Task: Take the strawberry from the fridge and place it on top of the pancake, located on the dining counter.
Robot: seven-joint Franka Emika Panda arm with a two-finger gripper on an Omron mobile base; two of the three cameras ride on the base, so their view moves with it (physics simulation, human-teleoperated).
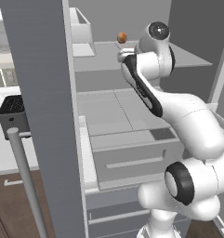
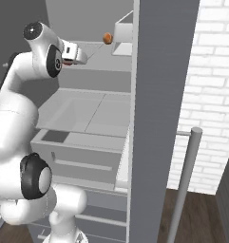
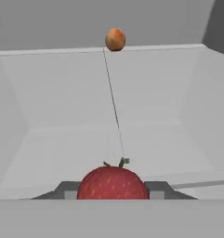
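The strawberry (image 3: 112, 183), red with a small green stalk, sits between my gripper's (image 3: 112, 190) two dark fingertips (image 3: 67, 189), which press it from both sides. My hand (image 2: 75, 53) reaches over the upper shelf (image 1: 104, 62) of the open grey fridge (image 2: 101, 76). At the back of the same shelf lies a small orange round fruit (image 3: 115, 39), well beyond the strawberry. The pancake and the dining counter are out of view.
The open fridge doors (image 1: 39, 116) (image 2: 158, 118) stand close on both sides, each with a long silver bar handle (image 1: 25, 181) (image 2: 185, 185). A pulled-out drawer (image 1: 127, 153) lies below the shelf. A door bin (image 2: 123, 35) hangs near the orange fruit. A white brick wall (image 2: 211, 95) is at the right.
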